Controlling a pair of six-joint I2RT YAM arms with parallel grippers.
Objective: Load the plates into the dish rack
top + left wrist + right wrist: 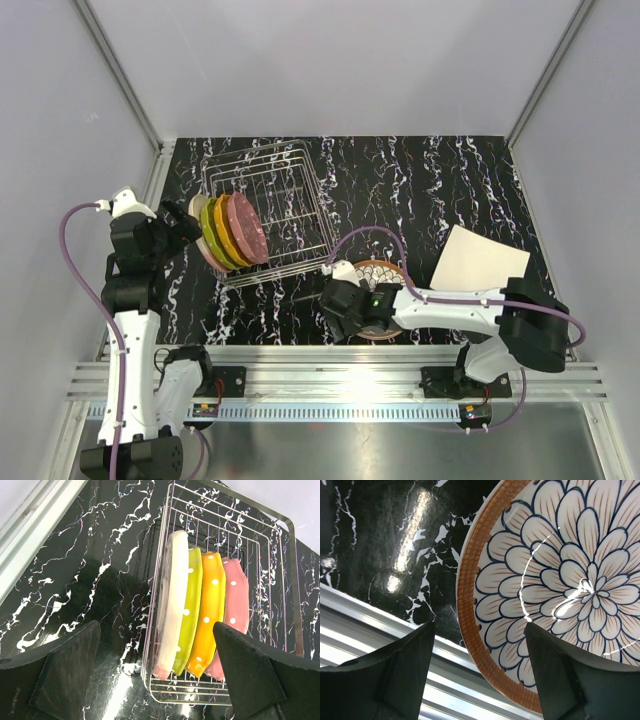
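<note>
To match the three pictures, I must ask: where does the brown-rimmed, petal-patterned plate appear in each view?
Top external: the petal-patterned plate lies at lower middle, right of the dish rack.
Left wrist: not in it.
Right wrist: it fills the right half.
Shared landmark: the black marbled tabletop.

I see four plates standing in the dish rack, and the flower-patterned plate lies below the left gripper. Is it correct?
One thing is wrong: the flower-patterned plate lies below the right gripper, as the right wrist view shows. The rest holds.
</note>
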